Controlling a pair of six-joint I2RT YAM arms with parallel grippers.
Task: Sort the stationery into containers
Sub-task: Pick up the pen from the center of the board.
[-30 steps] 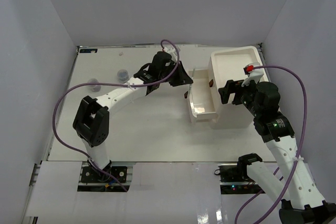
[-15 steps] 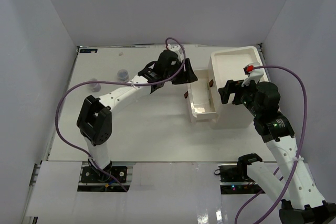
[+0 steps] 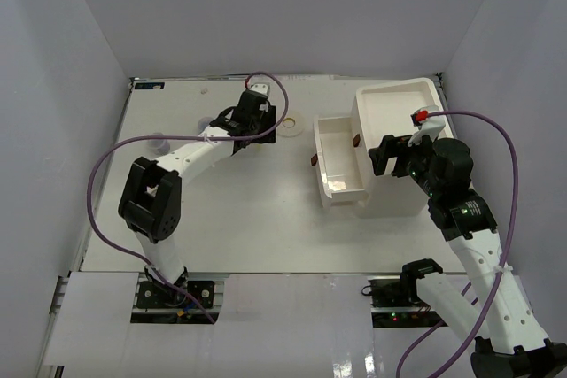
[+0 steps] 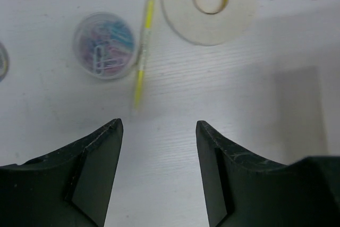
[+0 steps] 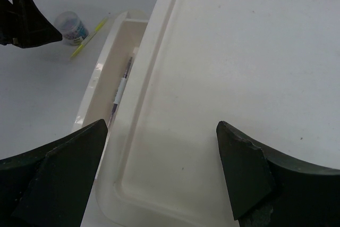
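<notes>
Across the upper part of the left wrist view, unsorted stationery is lying on the white bench [image 4: 249,110]. A yellow pen [image 4: 142,51], thin, straight and translucent, is resting just beside a round clear jar [image 4: 78,36] that is showing blue and pink paper clips [image 4: 106,49] inside. A flat cream tape ring [image 4: 234,9] with a yellow-rimmed core is sitting to their right. At the left edge of that frame a second jar [image 4: 2,62] is only peeking in.

Toward the right of the top view, the organiser [image 3: 394,192], smooth white moulded plastic, is standing with one drawer [image 3: 337,185] pulled out. The right wrist view is showing a slim dark-and-white pen [image 5: 121,91] lying along the drawer's floor. Sorting is therefore looking begun but far from finished, with yellow pen, tape ring and jars waiting on the bench.

Left tool [image 4: 158,131] is hovering over bare bench below the yellow pen, its dark jaws gaping wide and holding nothing. Right tool [image 5: 162,131] is hanging above the organiser's shallow glossy tray [image 5: 249,46], jaws spread wide and empty.
</notes>
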